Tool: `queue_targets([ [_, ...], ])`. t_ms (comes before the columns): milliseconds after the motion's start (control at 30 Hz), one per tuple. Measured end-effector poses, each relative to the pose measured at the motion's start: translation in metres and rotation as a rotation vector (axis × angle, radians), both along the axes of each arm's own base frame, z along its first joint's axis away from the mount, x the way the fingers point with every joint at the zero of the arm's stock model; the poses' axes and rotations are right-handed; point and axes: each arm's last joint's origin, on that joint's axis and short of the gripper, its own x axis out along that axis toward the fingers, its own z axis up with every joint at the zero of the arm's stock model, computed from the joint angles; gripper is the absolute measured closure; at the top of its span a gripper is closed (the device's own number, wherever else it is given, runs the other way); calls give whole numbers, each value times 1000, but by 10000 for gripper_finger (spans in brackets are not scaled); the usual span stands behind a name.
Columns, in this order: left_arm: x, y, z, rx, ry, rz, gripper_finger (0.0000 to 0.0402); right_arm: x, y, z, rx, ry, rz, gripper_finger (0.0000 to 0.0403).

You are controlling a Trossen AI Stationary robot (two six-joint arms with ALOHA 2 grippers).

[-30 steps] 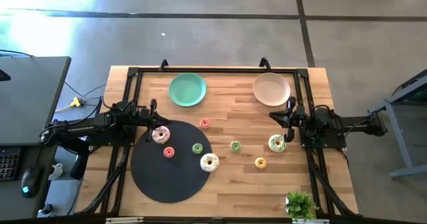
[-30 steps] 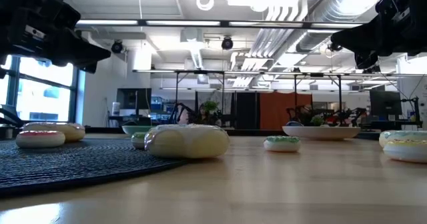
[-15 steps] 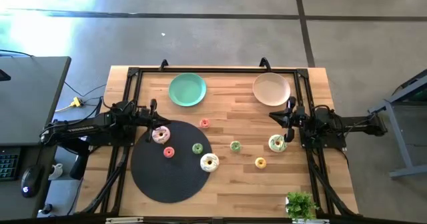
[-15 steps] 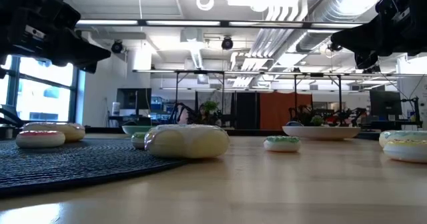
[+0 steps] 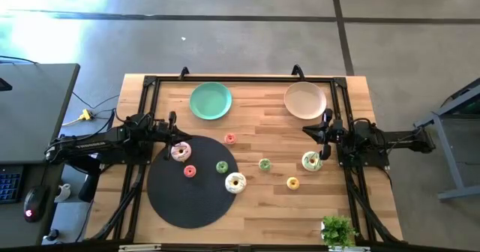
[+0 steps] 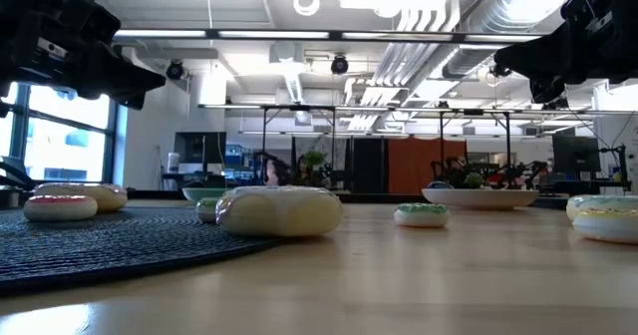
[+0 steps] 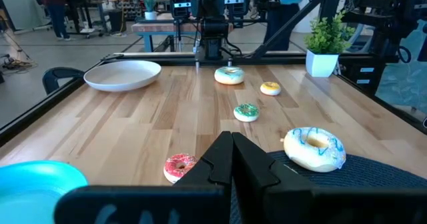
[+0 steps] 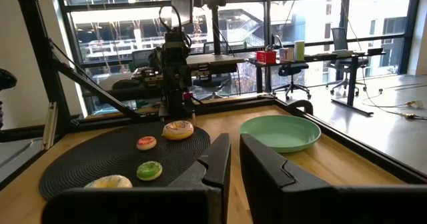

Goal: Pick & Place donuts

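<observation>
Donuts scattered, nothing picked yet. On black round mat (image 5: 187, 196): pink-frosted donut (image 5: 180, 152) at far-left edge, small red donut (image 5: 189, 172), small green donut (image 5: 222, 166), white/yellow frosted donut (image 5: 235, 182) at right edge. Off mat on bare wood: small pink donut (image 5: 229, 139), green-sprinkled donut (image 5: 265, 164), small yellow donut (image 5: 292, 183), white frosted donut (image 5: 311, 161) at right. Green plate (image 5: 210, 100) and beige plate (image 5: 304, 100) at far side, both without donuts.

Left gripper (image 5: 171, 128) parked at left, just beside pink-frosted donut; fingers (image 7: 223, 159) pressed together, holding nothing. Right gripper (image 5: 325, 132) parked at right, just beyond white frosted donut; fingers (image 8: 217, 164) slightly apart, narrow gap, empty.

Risks, as judged: closed or near-closed fingers descending would shove a ring aside rather than straddle it, so need opening first. Small rings on mat sit close together; wide jaws could bump neighbour. Low rounded rings may squirt out of off-centre pinch.
</observation>
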Motion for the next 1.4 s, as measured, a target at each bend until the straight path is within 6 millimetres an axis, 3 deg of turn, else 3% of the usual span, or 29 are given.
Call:
queue_targets([
  [1200,0,0,0,0,0,0,401,0,0,0,-1,0,-1,371],
  [1400,0,0,0,0,0,0,401,-1,0,7,-187,-36,-36,371],
])
